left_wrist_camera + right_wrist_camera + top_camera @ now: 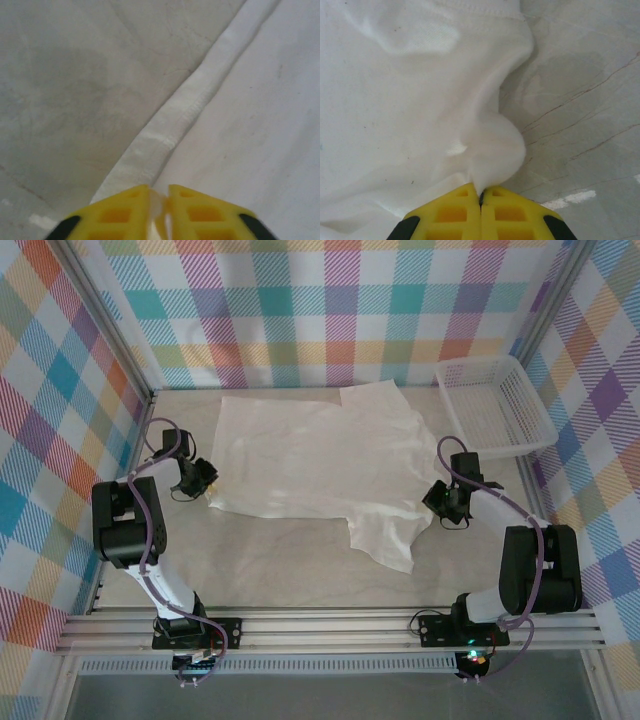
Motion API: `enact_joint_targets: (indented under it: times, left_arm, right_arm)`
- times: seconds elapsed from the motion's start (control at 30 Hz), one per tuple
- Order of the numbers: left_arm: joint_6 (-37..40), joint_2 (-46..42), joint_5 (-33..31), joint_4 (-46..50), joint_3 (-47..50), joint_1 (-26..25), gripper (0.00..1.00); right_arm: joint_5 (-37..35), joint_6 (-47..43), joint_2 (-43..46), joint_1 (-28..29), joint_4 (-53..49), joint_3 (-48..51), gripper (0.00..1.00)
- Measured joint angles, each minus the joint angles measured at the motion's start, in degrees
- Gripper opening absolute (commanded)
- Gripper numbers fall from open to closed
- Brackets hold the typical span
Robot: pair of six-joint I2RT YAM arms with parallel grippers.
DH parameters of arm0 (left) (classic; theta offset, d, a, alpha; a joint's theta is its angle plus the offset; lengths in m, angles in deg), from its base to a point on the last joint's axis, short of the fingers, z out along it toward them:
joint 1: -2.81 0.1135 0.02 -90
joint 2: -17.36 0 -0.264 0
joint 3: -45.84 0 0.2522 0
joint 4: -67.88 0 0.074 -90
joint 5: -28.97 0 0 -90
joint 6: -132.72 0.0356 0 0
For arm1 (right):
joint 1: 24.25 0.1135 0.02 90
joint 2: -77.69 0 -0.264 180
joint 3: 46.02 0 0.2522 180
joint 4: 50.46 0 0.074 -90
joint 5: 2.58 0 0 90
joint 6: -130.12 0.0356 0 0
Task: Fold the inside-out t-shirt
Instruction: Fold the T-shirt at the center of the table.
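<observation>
The inside-out t-shirt [310,465] lies spread flat across the middle of the table, white and thin, with one sleeve hanging toward the near edge. My left gripper [207,483] sits at the shirt's left lower corner; its yellow fingers [125,212] are closing on the hemmed edge of the t-shirt [175,125], with a sliver of cloth between them. At the shirt's right edge my right gripper [440,502] is shut on a bunched fold of the t-shirt [495,145], fingers [455,212] pressed together.
A white mesh basket [495,405] stands at the back right corner. Plaid walls close in the table on three sides. Bare grey tabletop [280,570] lies between the shirt and the arm bases.
</observation>
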Motion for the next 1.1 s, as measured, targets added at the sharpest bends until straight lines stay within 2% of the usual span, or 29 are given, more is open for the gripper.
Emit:
enact_joint_targets:
  times: [0.03, 0.3, 0.37, 0.53, 0.8, 0.97, 1.1]
  left_arm:
    - [0.17, 0.0, -0.31, 0.57, -0.17, 0.0, 0.0]
    - [0.44, -2.51, -2.43, 5.6, -0.39, 0.0, 0.0]
    - [0.22, -6.67, -3.32, 7.58, -0.33, 0.0, 0.0]
    - [-0.74, -23.71, -4.28, 9.64, 3.32, 0.0, 0.0]
    - [-5.05, -47.32, -7.06, 18.56, 22.75, 0.0, 0.0]
    - [-7.63, -54.45, -9.03, 24.02, 27.82, 0.0, 0.0]
    - [-7.74, -52.96, -8.76, 23.37, 26.47, 0.0, 0.0]
  right_arm:
    - [0.0, 0.0, 0.07, 0.0, 0.0, 0.0, 0.0]
    - [-0.94, -0.09, 2.05, -0.09, -1.95, 0.0, 0.0]
    - [-1.9, -0.48, 4.28, -0.37, -3.08, 0.0, 0.0]
    - [-3.82, -1.55, 11.89, -0.74, -4.68, 1.09, 0.0]
    - [-4.44, 0.02, 20.06, -0.74, -8.13, 10.36, 0.0]
    - [-3.91, 0.07, 23.28, -0.74, -10.84, 10.6, 0.0]
    - [-3.5, 0.07, 23.61, -0.74, -11.98, 7.89, 0.0]
